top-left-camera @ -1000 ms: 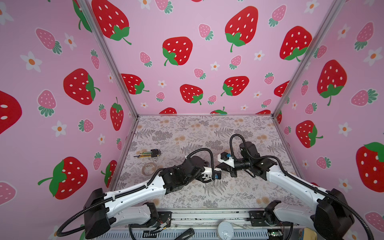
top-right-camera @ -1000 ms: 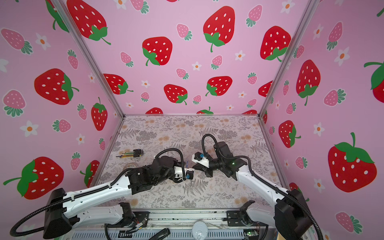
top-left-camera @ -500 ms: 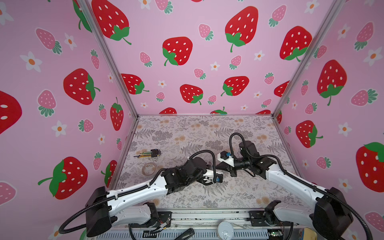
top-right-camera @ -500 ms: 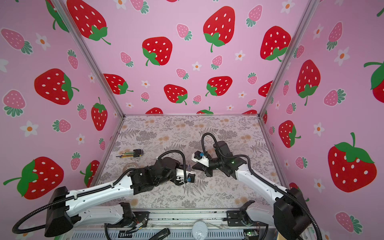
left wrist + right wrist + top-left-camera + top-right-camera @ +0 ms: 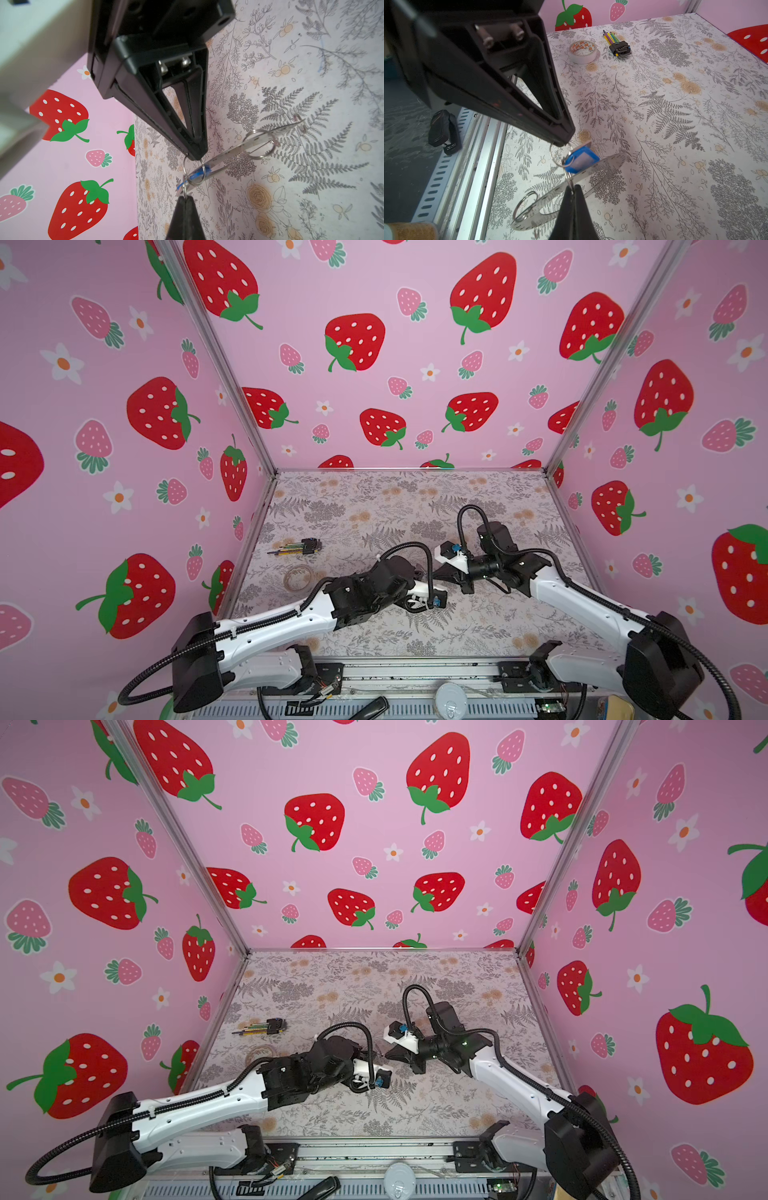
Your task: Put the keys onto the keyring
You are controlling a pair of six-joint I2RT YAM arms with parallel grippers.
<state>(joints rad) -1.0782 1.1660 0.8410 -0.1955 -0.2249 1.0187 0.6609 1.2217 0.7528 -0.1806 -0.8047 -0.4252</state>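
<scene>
The left arm reaches from the front left and the right arm from the front right. Their wrists meet low over the middle of the table.

The left gripper has its jaws closed on a thin wire loop at the blue head of the key. The right gripper is also pinched shut on wire there; whether it is the same loop I cannot tell.

The keyring hangs tilted between the two tips, beside the key.

Compared with a second ago, the left wrist sits slightly nearer the front edge. The right arm has barely shifted, and both jaws stay shut.
</scene>
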